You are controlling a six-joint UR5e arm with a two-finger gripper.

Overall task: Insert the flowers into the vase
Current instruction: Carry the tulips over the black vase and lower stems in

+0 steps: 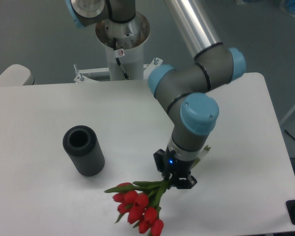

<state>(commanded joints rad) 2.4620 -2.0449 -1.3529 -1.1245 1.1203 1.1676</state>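
My gripper (171, 181) points down over the white table (39, 128), and its fingers are pinched on the green stems of the flowers (136, 206). The grip sits around the middle of the stems. A short pale-green bit pokes out on the far side of my wrist, up and to the right of the gripper; it is probably the stem ends, though it is too small for me to be sure.

From my fingers the bunch fans out down and to the left. The red tulip buds cluster below and left of the gripper, near the front edge of the table, with one bud and a narrow leaf reaching furthest left. Whether the heads touch the tabletop or hang just above it I cannot tell from this angle.

The vase (84, 151) stands well to the left of my gripper and a little higher in view. It is a dark grey ribbed cylinder, upright, with its round mouth open towards the camera. It is apart from the flowers, with bare table between its base and the nearest bud. Nothing is in its mouth.

My forearm, with its blue joint caps, comes in from above and to the right of the gripper.
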